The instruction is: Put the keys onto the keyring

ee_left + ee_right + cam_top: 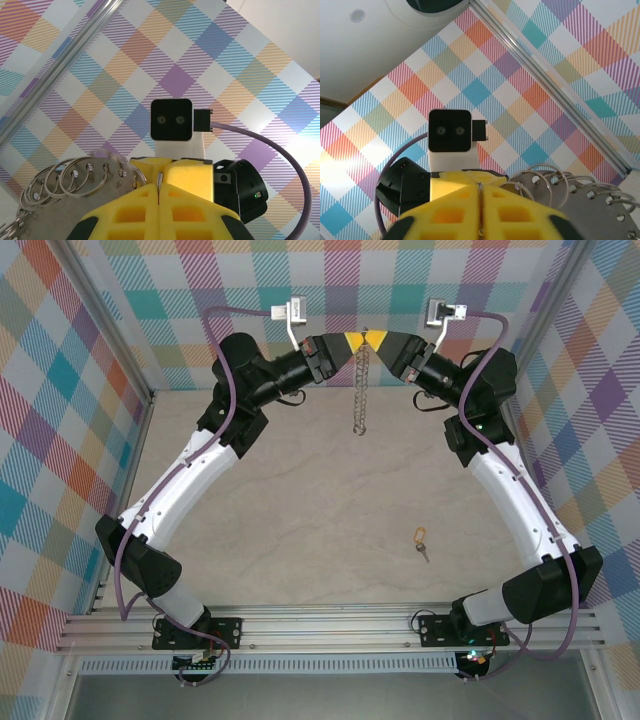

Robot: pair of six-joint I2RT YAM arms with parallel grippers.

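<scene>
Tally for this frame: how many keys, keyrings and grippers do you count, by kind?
key: 1, lying loose, in neither gripper
keyring: 1, hanging from where the fingertips meet
grippers: 2, left gripper and right gripper
Total: 4

**Top external:** fixed, high behind the arm bases (195,630), looking down across the whole tabletop (300,500) to its far edge.
**Left wrist:** close over its own yellow fingers (150,192), aimed at the right wrist camera (172,120).
**Right wrist:** mirrored, facing the left wrist camera (450,131).
**Shared:** all three views take in the keyring (360,380).
</scene>
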